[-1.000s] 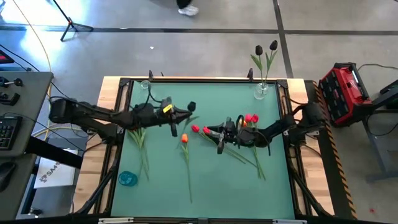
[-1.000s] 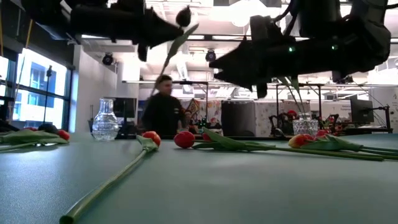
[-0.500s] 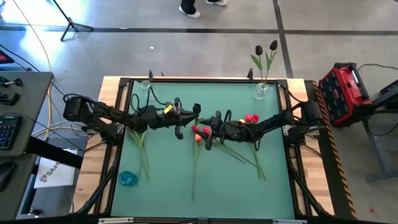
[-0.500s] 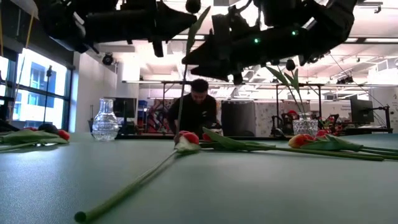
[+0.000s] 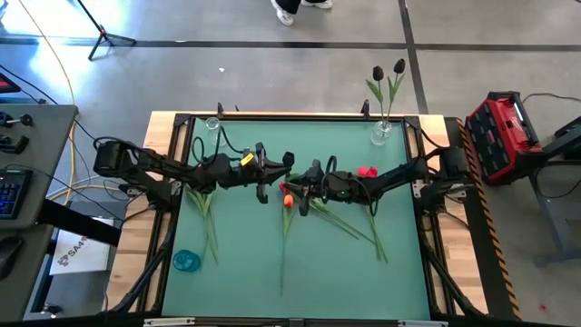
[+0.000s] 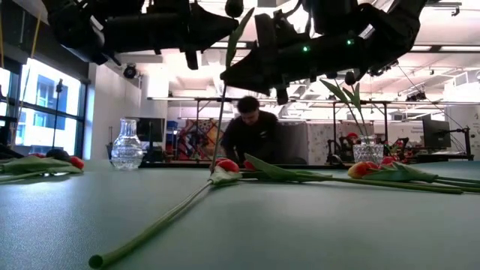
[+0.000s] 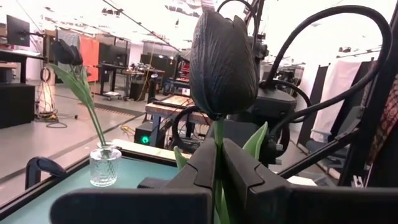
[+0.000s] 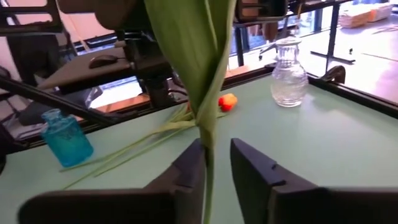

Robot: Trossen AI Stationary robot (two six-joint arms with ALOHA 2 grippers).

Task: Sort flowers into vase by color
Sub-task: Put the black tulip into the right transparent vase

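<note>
as both arms meet over the middle of the table (image 5: 245, 272), the left gripper (image 7: 221, 149) is clamped tight on a black tulip (image 7: 222, 62), pinching the stem just under the head, flower upright and lifted clear of the mat. from the 3 o'clock side the right gripper (image 5: 302, 184) sits lower on that same stem. its fingers (image 8: 189, 171) stand narrow, one either side: one touches the stem and a slim gap shows before the other, so no squeeze there.

black tulips, count three: the one in the air, plus two (image 5: 379, 73) standing in the clear vase (image 5: 381, 134) at the 1 o'clock corner.

vases, count three: that one, a second clear vase (image 5: 211, 123) at 11 o'clock, and a blue vase (image 5: 186, 261) at 7 o'clock.

lying flat near centre, an orange head (image 5: 289, 202) with a red head (image 5: 284, 188) just beside it, under the grippers. two more red heads lie side by side toward 3 o'clock, and green stems (image 5: 207, 218) lie toward 9 o'clock. the arms cover part of these, so i cannot give a firm total for the flat ones.

one person (image 6: 251, 135) bends behind the far edge.
</note>
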